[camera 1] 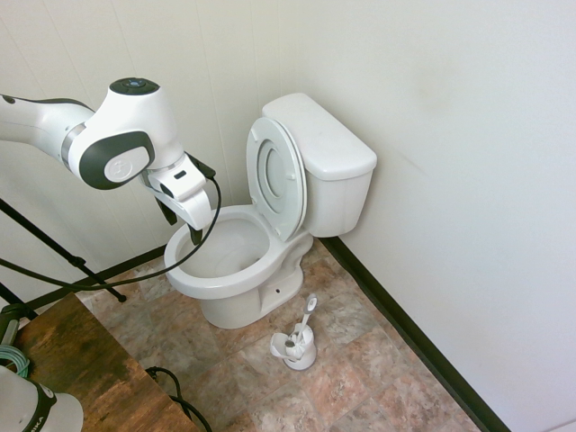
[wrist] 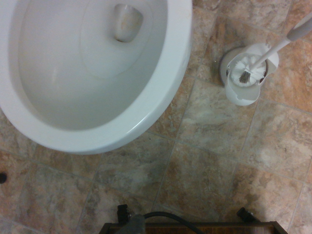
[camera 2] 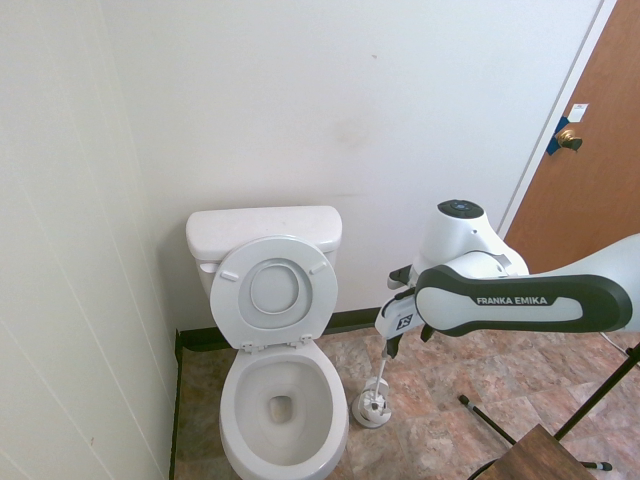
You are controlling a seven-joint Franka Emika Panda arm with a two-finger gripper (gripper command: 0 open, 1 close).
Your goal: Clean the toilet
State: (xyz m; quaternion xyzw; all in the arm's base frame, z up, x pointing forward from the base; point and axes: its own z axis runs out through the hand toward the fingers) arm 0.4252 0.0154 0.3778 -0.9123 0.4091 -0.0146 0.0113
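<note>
The white toilet (camera 1: pixel 315 171) stands in the corner with its seat and lid (camera 1: pixel 274 175) raised against the tank. Its bowl (camera 2: pixel 232 420) is open, and the wrist view shows the bowl's rim (wrist: pixel 146 117) and drain from above. My gripper (camera 1: pixel 181 223) hangs in the air just beside the bowl's rim, over the floor. It is open with nothing between its fingers. In the second exterior view the gripper (camera 2: pixel 405 338) shows beside the bowl, above the floor.
A small white brush holder (camera 1: pixel 295 346) with a toilet brush (wrist: pixel 246 68) in it stands on the tile floor beside the bowl. A wooden table (camera 1: pixel 81 360) sits near the arm's base. Walls close two sides; a brown door (camera 2: pixel 590 170) is behind the arm.
</note>
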